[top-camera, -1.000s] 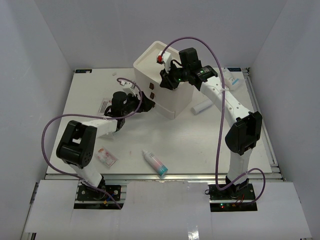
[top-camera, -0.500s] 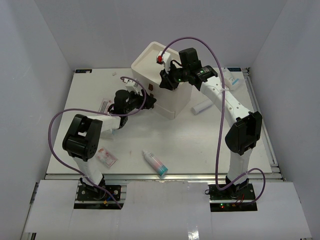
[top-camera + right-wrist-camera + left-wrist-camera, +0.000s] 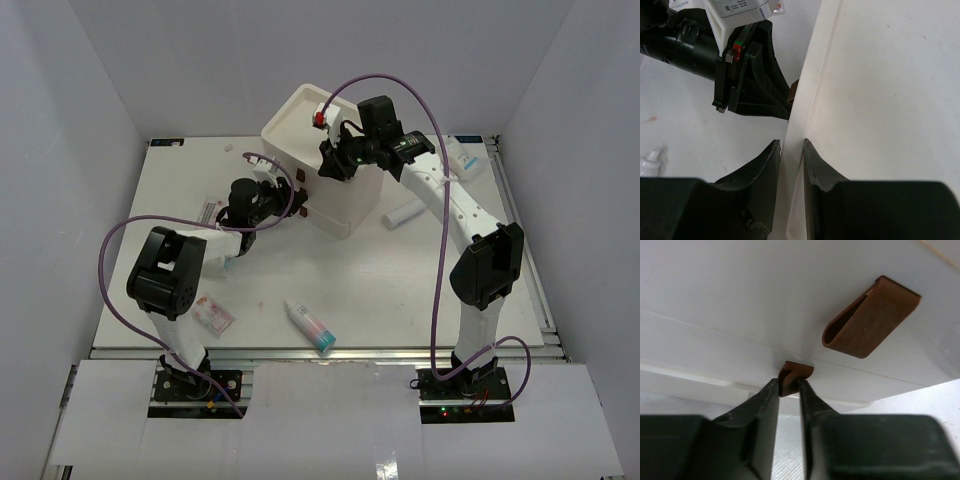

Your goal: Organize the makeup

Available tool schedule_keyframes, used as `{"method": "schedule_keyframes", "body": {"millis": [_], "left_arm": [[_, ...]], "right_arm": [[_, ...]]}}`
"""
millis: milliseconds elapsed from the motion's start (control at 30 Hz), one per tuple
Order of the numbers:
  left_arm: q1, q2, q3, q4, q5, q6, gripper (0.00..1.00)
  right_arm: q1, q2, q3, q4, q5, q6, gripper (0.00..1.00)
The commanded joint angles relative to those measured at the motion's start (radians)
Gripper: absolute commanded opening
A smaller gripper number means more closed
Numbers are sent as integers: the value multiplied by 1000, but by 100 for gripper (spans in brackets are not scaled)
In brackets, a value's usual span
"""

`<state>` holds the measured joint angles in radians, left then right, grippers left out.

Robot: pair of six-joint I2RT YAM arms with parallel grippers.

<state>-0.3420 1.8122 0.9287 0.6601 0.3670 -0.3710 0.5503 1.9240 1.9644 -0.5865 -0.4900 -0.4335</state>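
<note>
My left gripper (image 3: 788, 385) is shut on a small brown drawer handle (image 3: 795, 371) halfway up the front of the cream drawer box (image 3: 335, 195). A second, larger brown handle (image 3: 870, 317) sits above and to the right of it. My right gripper (image 3: 791, 145) is shut on the box's top rim (image 3: 807, 105), one finger on each side of the wall. The makeup lies loose on the table: a white bottle with a teal cap (image 3: 310, 327) at the front, a white tube (image 3: 403, 212) right of the box, and sachets (image 3: 213, 314) at the front left.
Another sachet (image 3: 208, 212) lies by the left arm's forearm, and a white bottle lies at the back right. The left gripper (image 3: 757, 85) shows below the rim in the right wrist view. White walls enclose the table on three sides.
The left gripper moved in to the box front and closed on the small brown handle. The box shifted slightly to the left. The right gripper kept its hold on the rim.
</note>
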Motion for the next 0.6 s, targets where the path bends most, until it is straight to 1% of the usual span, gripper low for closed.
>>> {"method": "schedule_keyframes", "body": {"millis": [0,67,167,267,300,367,567], "left_arm": [[3,-37,13,19,26,2,23],[3,-70,-17,26,20,-6,18],[3,-128,-104,39,10,-24,13],[1,-201,-188,49,9,-55,12],[1,-222,-188,55,9,-56,11],[3,-278,-280,75,9,-76,11],[3,-448,-411,43,-17,-85,10]], "right_arm": [[55,38,-17,-148,-132,-1,15],[55,39,-18,-148,-122,-1,15],[53,40,-21,-148,-107,-1,15],[51,43,-22,-148,-93,-1,15],[49,44,-22,-148,-90,1,15],[45,46,-19,-148,-83,1,15],[34,44,-22,-148,-65,-4,16]]}}
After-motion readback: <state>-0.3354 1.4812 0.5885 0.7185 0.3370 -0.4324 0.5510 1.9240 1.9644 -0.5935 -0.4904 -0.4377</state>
